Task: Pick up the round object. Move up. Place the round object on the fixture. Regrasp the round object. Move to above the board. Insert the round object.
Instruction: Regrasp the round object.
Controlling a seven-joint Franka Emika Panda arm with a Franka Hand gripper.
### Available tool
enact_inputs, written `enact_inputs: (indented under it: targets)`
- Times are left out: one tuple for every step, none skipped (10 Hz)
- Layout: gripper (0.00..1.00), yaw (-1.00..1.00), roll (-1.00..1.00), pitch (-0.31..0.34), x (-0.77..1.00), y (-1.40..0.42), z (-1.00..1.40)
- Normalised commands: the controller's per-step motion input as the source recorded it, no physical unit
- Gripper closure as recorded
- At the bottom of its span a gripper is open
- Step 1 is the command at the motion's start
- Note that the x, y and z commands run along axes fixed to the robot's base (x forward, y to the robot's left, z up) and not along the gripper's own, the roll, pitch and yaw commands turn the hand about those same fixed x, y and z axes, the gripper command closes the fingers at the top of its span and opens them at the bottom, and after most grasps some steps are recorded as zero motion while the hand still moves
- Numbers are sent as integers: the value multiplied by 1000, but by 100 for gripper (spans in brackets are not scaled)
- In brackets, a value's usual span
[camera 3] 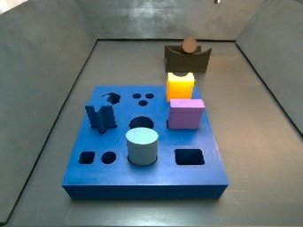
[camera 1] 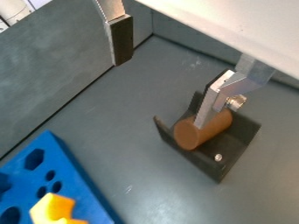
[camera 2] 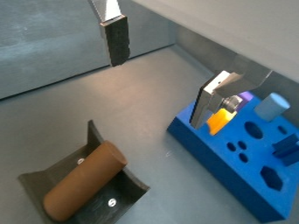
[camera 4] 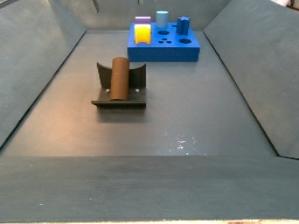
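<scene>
The round object [camera 4: 117, 77], a reddish-brown cylinder peg, lies on its side in the notch of the dark fixture [camera 4: 117, 103]. Both also show in a side view, the peg [camera 3: 190, 44] on the fixture [camera 3: 175, 58] beyond the blue board [camera 3: 119, 115]. My gripper [camera 1: 166, 83] is open and empty, hanging above the floor; in both wrist views the peg [camera 1: 198, 133] [camera 2: 84, 181] lies below, beside one finger and apart from it. The board shows in both wrist views [camera 1: 47, 188] [camera 2: 222, 144]. The gripper is almost out of both side views.
The board carries a pale teal cylinder [camera 3: 142, 146], a yellow peg [camera 3: 180, 85], a purple block [camera 3: 185, 113] and a dark blue piece [camera 3: 99, 115], with several open holes. Grey sloping walls [camera 3: 48, 97] enclose the floor on all sides.
</scene>
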Motion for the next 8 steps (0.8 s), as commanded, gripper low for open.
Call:
enact_inputs:
  targets:
    - [0,27,1000,-45,-32,-25,6]
    - [0,28,1000,-51,-30,-22,6]
    - [0,28,1000,-56,-27,-21,6]
    - [0,28,1000,-59,-25,-22,6]
    - [0,28,1000,-65,-21,-18,5]
    - [0,28,1000,-69,-21,-17,5]
    - [0,28,1000,-71,-24,-22,2]
    - [0,28,1000,-73,-25,-18,3]
